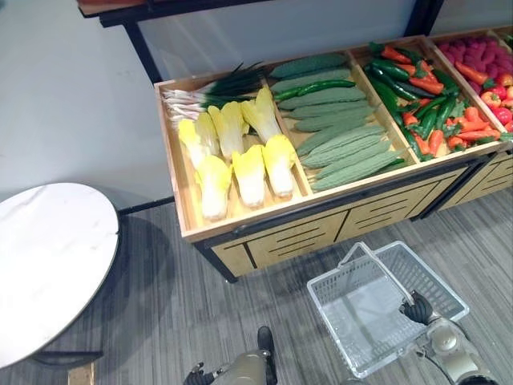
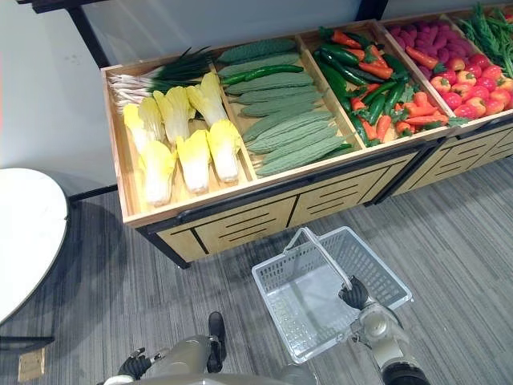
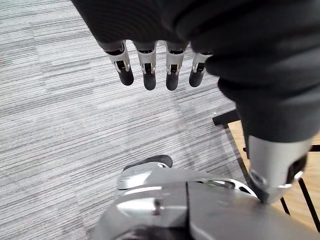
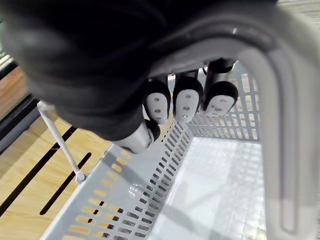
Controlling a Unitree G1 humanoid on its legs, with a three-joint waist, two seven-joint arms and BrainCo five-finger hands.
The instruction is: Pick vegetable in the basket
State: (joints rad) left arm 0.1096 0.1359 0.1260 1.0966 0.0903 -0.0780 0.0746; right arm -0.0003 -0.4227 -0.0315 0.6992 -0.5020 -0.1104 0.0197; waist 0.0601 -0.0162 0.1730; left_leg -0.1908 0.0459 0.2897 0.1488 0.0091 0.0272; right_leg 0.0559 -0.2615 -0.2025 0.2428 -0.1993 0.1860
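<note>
Early stage, nothing picked yet. The basket (image 2: 276,317) is empty and hangs low in front of the display stand (image 1: 321,228). The right hand (image 1: 417,308) has its fingers curled round the basket's handle (image 4: 285,125). The left hand (image 3: 149,72) hangs low at the robot's side with its fingers straight and loose, holding nothing.

All the vegetables lie on the stand. Left to do: reach up, grasp one, drop it in the basket.

- **Cabbages** (image 1: 250,172), left compartment: long axes run front to back. The paler bases seem to point toward the robot, but it is hard to be sure from here.
- **Scallions** (image 1: 208,95), behind the cabbages: they lie crosswise, white ends to the left and green tops to the right.
- **Gourds** (image 1: 353,148), middle compartment: they lie mostly side to side, slightly slanted.
- **Peppers and carrots** (image 1: 425,104), next compartment to the right: mixed directions.
</note>
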